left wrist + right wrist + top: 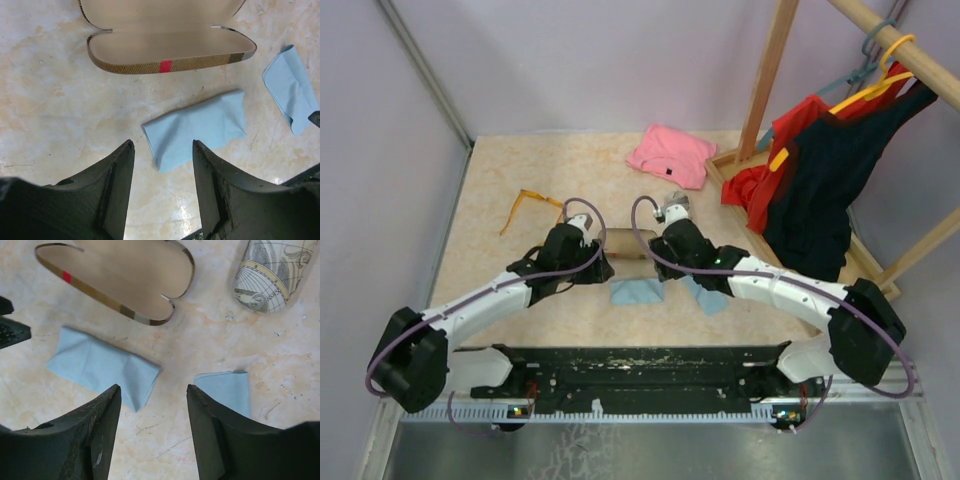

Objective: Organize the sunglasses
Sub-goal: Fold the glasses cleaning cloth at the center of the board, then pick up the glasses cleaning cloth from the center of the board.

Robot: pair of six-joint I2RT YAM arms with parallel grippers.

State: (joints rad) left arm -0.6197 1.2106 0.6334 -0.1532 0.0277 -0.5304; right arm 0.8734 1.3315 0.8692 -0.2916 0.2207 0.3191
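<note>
The orange-amber sunglasses (528, 206) lie open on the table at the far left, apart from both arms. The red pair is not in view. My left gripper (603, 268) is open and empty; in its wrist view the gripper (162, 150) hovers just short of a folded light blue cloth (197, 127). My right gripper (663, 250) is open and empty; in its wrist view the gripper (152, 392) hangs over bare table between two blue cloths. An open brown plaid case (170, 47) lies between the two grippers and holds nothing; it also shows in the right wrist view (120, 275).
A grey map-patterned case (270, 272) lies behind the right gripper. A second blue cloth (227, 390) lies to the right of the first cloth (100, 365). A pink garment (670, 155) lies at the back. A wooden rack with red and black clothes (820, 170) stands at the right.
</note>
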